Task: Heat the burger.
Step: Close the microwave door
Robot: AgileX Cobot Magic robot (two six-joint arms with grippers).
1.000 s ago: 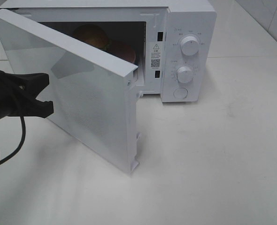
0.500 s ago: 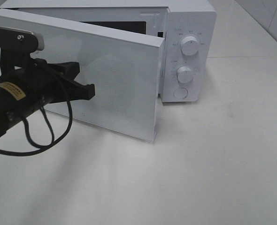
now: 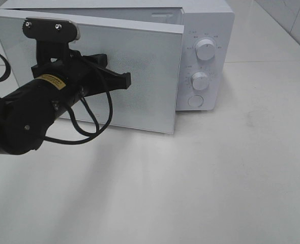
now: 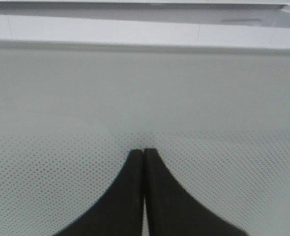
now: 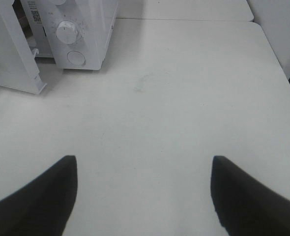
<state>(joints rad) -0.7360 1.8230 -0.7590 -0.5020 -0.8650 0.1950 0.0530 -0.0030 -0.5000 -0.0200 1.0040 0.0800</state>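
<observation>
1. The burger shows in none of my views, so I can't place it relative to either end effector.
2. The door point(image 3: 145, 76) of the microwave point(image 3: 206, 30) stands nearly shut and hides the cavity. Its latch edge sits a little off the body, beside the control panel.
3. My left end effector point(image 3: 123, 79) is closed, its fingers pressed together and holding nothing. The tips meet the door's dotted outer face about mid-panel. I can't confirm how firm the contact is.
4. My right end effector point(image 5: 144, 158) is spread wide and empty over the bare surface point(image 3: 216, 178), well clear of the microwave. The high camera doesn't catch it.
5. The left arm is cut off at the frame's left edge. Its cable point(image 3: 96, 122) loops down in front of the door.
6. Two knobs point(image 3: 205, 50) and a round button point(image 3: 195, 100) are visible on the panel, but their markings are too small to read.
7. The surface is white, and the microwave sits along its far edge. A pale tiled wall point(image 3: 292, 20) rises behind the far right corner.
</observation>
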